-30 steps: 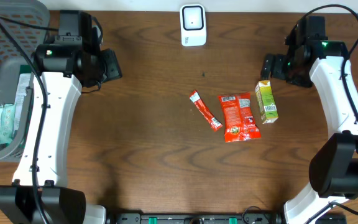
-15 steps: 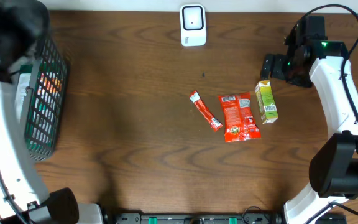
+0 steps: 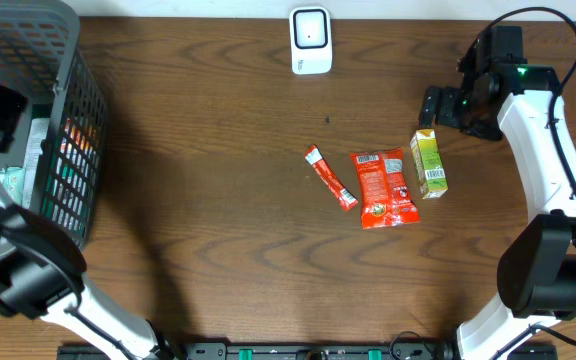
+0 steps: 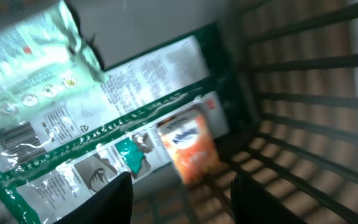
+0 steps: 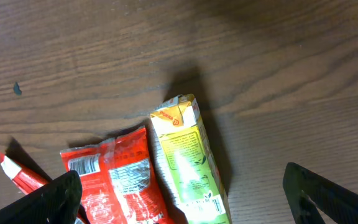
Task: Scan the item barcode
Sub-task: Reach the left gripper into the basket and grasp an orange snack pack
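With left pincer (image 4: pixel 182 190) half-spread and empty in the 9 o'clock basket (image 3: pixel 68 120), right pincer (image 5: pixel 188 193) wide and empty at 3 o'clock, risks snagging mesh (image 4: pixel 303 93) or pinching two packets (image 4: pixel 104 137).

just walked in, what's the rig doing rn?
Barcode-scanning run, nothing picked up yet. The left gripper is inside the basket, jaws apart above a green-and-white packet and an orange packet, holding nothing. The right gripper hangs open over the juice carton, which lies on the table beside a red pouch and a thin red stick. The scanner sits at the far edge, no item near it.
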`<action>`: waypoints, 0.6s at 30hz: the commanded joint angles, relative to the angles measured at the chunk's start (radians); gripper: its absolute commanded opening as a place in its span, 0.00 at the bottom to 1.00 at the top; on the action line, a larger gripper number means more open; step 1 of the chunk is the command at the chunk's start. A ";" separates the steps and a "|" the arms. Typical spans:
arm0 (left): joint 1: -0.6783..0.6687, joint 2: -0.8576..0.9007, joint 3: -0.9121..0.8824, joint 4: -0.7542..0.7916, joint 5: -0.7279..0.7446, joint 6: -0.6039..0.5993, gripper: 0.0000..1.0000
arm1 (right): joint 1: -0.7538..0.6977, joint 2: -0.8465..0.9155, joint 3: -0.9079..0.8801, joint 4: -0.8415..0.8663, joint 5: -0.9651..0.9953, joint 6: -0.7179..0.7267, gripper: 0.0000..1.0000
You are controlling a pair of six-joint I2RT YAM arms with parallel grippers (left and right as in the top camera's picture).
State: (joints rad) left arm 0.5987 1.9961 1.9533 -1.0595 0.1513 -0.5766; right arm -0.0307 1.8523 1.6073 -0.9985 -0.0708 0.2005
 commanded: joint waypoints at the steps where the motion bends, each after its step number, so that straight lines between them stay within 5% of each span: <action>1: 0.000 0.084 -0.007 -0.009 0.006 -0.005 0.52 | -0.001 0.003 -0.001 0.000 0.006 -0.007 0.99; 18: -0.071 0.271 -0.029 0.031 0.005 0.052 0.52 | -0.002 0.003 -0.001 0.000 0.007 -0.008 0.99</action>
State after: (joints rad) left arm 0.5434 2.2501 1.9385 -1.0275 0.1543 -0.5510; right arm -0.0307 1.8523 1.6073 -0.9985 -0.0708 0.2005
